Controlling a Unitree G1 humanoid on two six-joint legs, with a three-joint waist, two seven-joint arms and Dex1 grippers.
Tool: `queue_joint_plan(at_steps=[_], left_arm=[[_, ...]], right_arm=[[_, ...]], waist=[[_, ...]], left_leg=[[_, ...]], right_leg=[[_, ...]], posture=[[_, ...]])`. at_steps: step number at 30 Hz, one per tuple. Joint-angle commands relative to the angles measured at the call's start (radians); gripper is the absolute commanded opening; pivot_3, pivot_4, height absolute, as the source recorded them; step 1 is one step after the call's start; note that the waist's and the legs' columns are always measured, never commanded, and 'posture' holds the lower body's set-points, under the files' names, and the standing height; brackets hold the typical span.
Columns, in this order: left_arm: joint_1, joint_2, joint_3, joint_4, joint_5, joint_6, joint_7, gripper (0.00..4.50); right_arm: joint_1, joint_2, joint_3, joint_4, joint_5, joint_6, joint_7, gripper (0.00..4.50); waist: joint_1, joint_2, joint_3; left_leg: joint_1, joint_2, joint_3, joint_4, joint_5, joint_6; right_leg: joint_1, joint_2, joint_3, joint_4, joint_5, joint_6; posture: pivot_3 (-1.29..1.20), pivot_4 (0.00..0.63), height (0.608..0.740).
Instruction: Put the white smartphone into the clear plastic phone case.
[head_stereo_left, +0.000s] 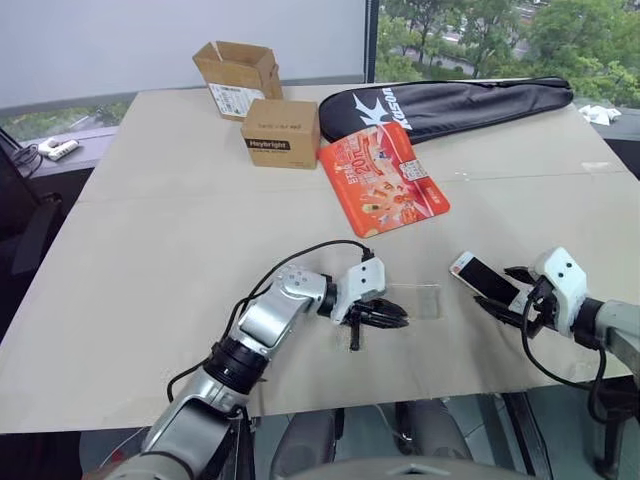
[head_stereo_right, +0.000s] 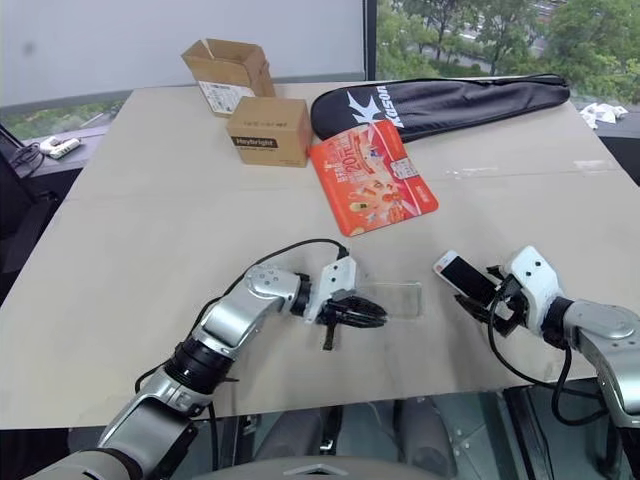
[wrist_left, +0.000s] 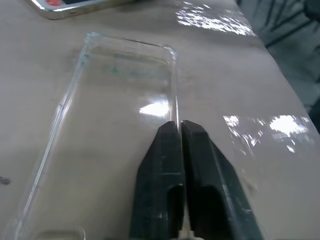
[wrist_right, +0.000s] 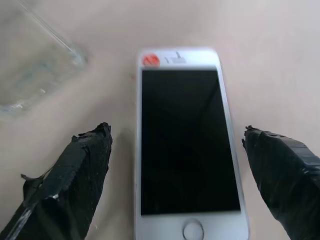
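The phone lay screen-up on the table between the right gripper's wide-open fingers. The left gripper, seemingly pinched shut, rested on the case's edge nearby.

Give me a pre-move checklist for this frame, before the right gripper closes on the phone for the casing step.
1. White smartphone lies flat, screen up, between the open fingers of the right gripper: ok.
2. Phone not yet gripped; fingers stand clear of both long edges: ok.
3. Clear plastic phone case lies flat on the table, open side up: ok.
4. Left gripper fingertips together at the case's long edge; whether they pinch the rim or only touch it: cannot tell.
5. Case interior free of other objects: ok.
6. Orange packet lies apart from phone and case: ok.
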Motion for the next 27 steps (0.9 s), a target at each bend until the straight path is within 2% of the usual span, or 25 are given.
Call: queue_joint_plan(at_steps=[1, 4, 12, 15, 17, 20, 22, 27], left_arm=[[0.015, -0.001, 0.016, -0.046, -0.018, 0.028, 0.041, 2.26], [0.025, 0.005, 0.075, -0.11, -0.077, 0.057, 0.062, 3.73], [0.023, 0.146, 0.207, -0.237, -0.168, 0.077, 0.053, 3.73], [0.016, 0.187, 0.246, -0.275, -0.191, 0.068, 0.051, 3.79], [0.009, 0.212, 0.254, -0.292, -0.182, 0.054, 0.06, 3.79], [0.003, 0.241, 0.257, -0.308, -0.162, 0.037, 0.08, 3.79], [0.01, 0.262, 0.254, -0.318, -0.155, 0.032, 0.087, 3.79], [0.056, 0.293, 0.263, -0.328, -0.167, 0.016, 0.093, 3.79]], right_arm=[[-0.017, -0.023, -0.02, 0.004, 0.006, 0.047, -0.006, 4.5], [-0.014, -0.042, 0.0, 0.034, -0.012, 0.063, 0.005, 4.5], [-0.01, -0.08, 0.073, 0.069, -0.021, 0.06, 0.072, 4.5], [-0.013, -0.092, 0.109, 0.114, -0.064, 0.009, 0.085, 3.8], [-0.016, -0.092, 0.115, 0.129, -0.061, 0.004, 0.1, 2.98], [-0.02, -0.09, 0.12, 0.151, -0.066, -0.013, 0.11, 2.77], [-0.023, -0.094, 0.123, 0.163, -0.071, -0.024, 0.116, 2.77], [-0.045, -0.085, 0.111, 0.172, -0.058, -0.044, 0.127, 2.77]], waist=[[0.0, 0.0, 0.0], [0.0, 0.0, 0.0], [0.001, 0.0, 0.0], [-0.001, -0.002, -0.001], [-0.001, -0.003, -0.002], [-0.001, -0.007, -0.004], [0.0, -0.007, -0.004], [-0.001, -0.008, -0.004]], left_leg=[[0.0, 0.0, 0.0, 0.0, 0.0, 0.0], [0.0, 0.0, 0.0, 0.0, 0.0, 0.0], [0.0, 0.0, -0.001, 0.0, 0.0, 0.0], [0.0, 0.0, -0.001, 0.0, 0.0, 0.0], [0.001, 0.001, -0.001, 0.0, 0.0, 0.0], [0.005, 0.001, -0.002, 0.0, 0.0, 0.0], [0.009, 0.001, -0.002, 0.0, 0.0, 0.0], [0.011, 0.001, -0.001, -0.001, 0.0, 0.0]], right_leg=[[0.0, 0.0, 0.0, 0.0, 0.0, 0.0], [0.0, 0.0, 0.0, 0.0, 0.0, 0.0], [0.0, 0.0, -0.001, -0.001, 0.0, 0.0], [0.001, 0.0, -0.001, -0.001, 0.0, 0.0], [0.002, 0.0, -0.002, -0.002, 0.0, 0.0], [0.006, 0.0, -0.002, -0.002, -0.002, 0.002], [0.012, 0.0, -0.002, -0.004, -0.005, 0.0], [0.013, 0.0, -0.002, -0.004, -0.005, 0.0]], posture=[[0.0, 0.15, 0.74], [0.0, 0.15, 0.74], [0.0, 0.15, 0.74], [0.0, 0.15, 0.74], [0.0, 0.15, 0.74], [0.0, 0.15, 0.74], [0.0, 0.15, 0.74], [0.0, 0.15, 0.74]])
